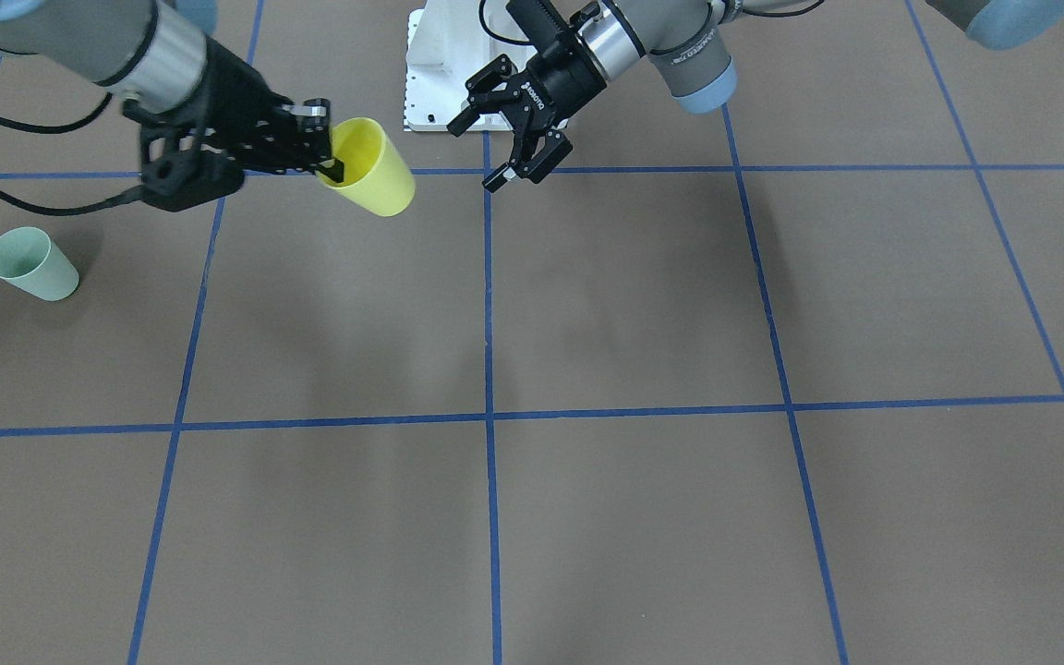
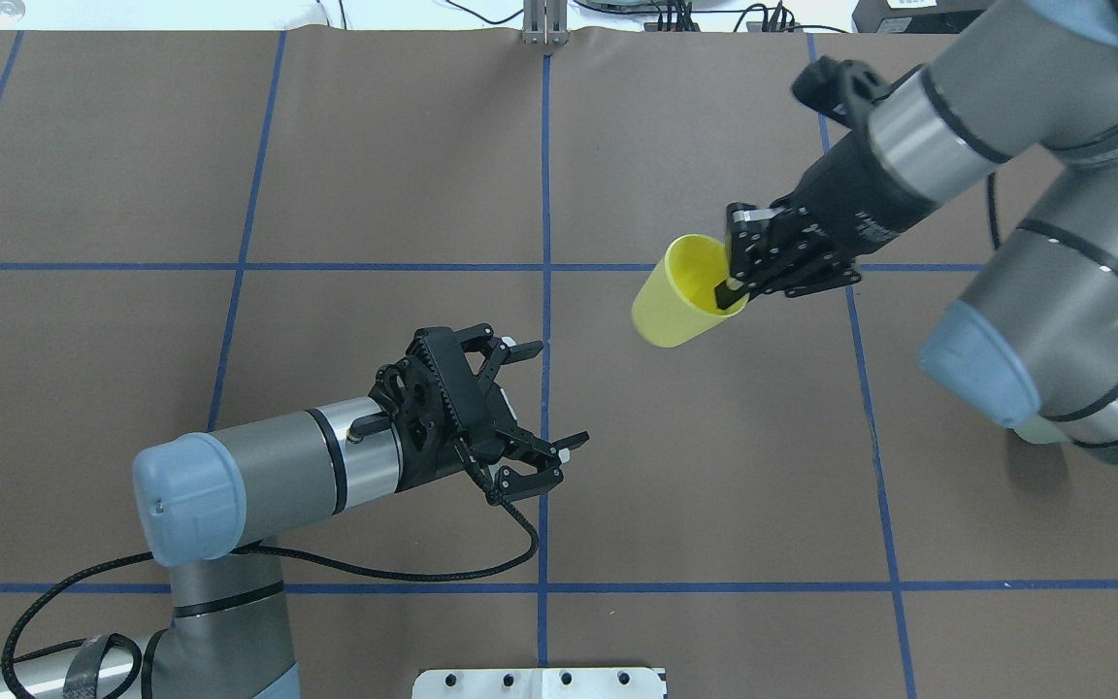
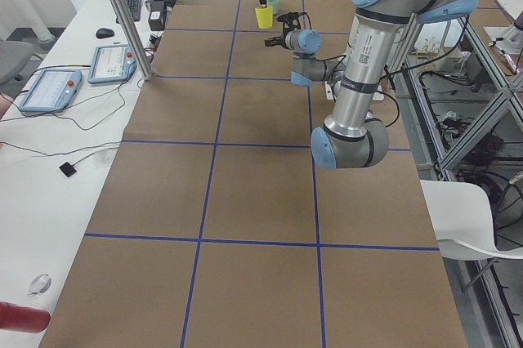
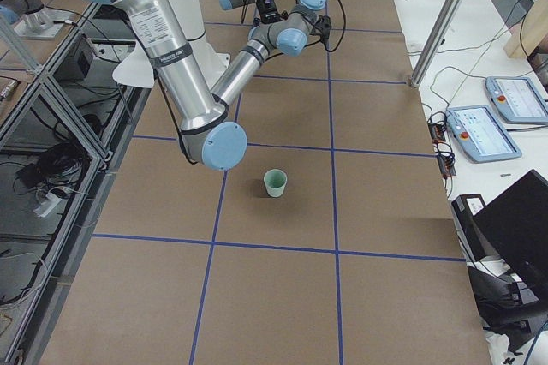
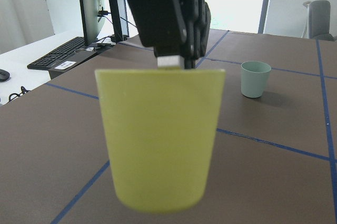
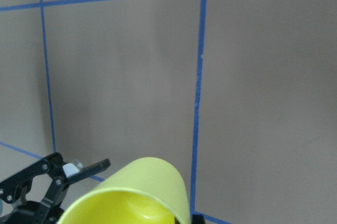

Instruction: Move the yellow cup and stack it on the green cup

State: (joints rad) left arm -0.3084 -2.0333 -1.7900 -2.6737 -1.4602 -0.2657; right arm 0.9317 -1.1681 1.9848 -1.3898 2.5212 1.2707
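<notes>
Well, the brown tabletop [image 1: 634,305] has blue tape lines [image 1: 489,369] making big squares. In the front view's upper left, the right gripper [image 1: 329,155] holds the yellow cup [image 1: 375,175] in the air, jaws pinched on its rim. The green cup [image 1: 31,265] stands at the left edge, well apart. The left gripper [image 1: 495,148] has its jaws wide open, holding nothing. A white desk [image 3: 33,201] with a keyboard [image 3: 131,2] stands alongside.

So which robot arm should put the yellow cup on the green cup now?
Right. The right gripper pinches the bright yellow plastic cup by its rim, and the pale green plastic cup stands on that side. The left gripper hangs open, empty, farther off.
</notes>
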